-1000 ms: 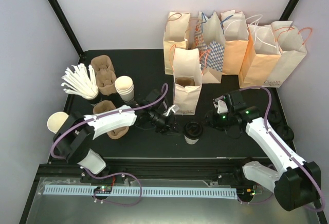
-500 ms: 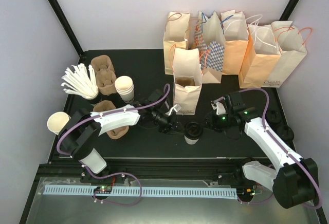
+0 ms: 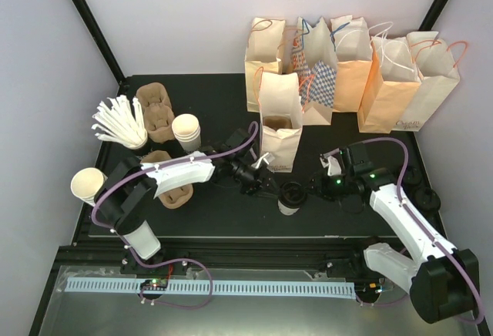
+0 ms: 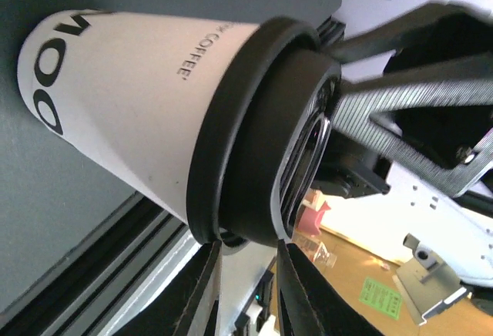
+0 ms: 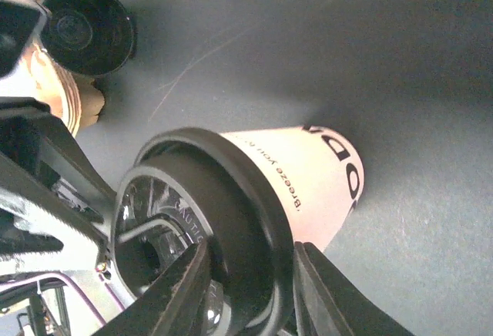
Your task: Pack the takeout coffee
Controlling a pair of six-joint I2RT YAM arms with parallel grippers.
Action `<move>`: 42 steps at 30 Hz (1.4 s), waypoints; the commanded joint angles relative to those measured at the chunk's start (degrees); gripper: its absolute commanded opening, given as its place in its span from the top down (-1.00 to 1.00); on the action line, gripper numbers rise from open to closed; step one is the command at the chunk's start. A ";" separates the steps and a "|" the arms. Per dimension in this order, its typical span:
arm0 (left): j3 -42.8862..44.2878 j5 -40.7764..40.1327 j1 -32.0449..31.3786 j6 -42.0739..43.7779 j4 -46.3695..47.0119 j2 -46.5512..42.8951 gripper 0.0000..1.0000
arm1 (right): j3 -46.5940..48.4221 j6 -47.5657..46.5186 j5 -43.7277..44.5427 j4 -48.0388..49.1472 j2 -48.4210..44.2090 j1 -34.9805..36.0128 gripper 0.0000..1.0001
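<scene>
Takeout coffee (image 3: 290,196) upright on the black worktop (image 3: 231,105), toward 6 o'clock of its middle, black lid (image 4: 254,136) on and dark lettering along the white wall. Just at 12 o'clock of it, an open brown paper bag (image 3: 280,132), standing. Flanked at 9 o'clock by the left fingers (image 4: 202,294) and at 3 o'clock by the right fingers (image 5: 181,294). Set narrowly apart in both pairs, with the lid's edge in the gap: one finger toward the lid's top, the other toward the cup wall under the rim. Cannot tell whether either pair truly pinches the lid or merely straddles it. At 10 o'clock, well apart, a stack of cream cups (image 3: 186,130); along the far edge, a row of paper bags (image 3: 350,66).
</scene>
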 commanded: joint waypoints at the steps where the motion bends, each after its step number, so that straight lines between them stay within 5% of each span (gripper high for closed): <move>1: 5.44 -3.04 0.57 0.79 1.72 2.33 0.54 | -1.68 2.09 -2.93 -4.40 -1.76 0.69 0.32; 17: 8.53 -4.77 2.50 2.66 -0.91 2.99 0.47 | 0.29 3.12 -3.06 -6.13 -3.71 0.66 -0.19; 25: 5.76 -6.38 2.76 4.42 -4.20 -0.41 0.47 | 5.09 0.41 -3.55 -8.03 -2.86 0.72 -0.14; 42: 5.28 -7.45 1.79 5.00 -2.32 2.10 0.55 | 9.30 -2.18 0.31 -11.62 4.46 0.69 0.27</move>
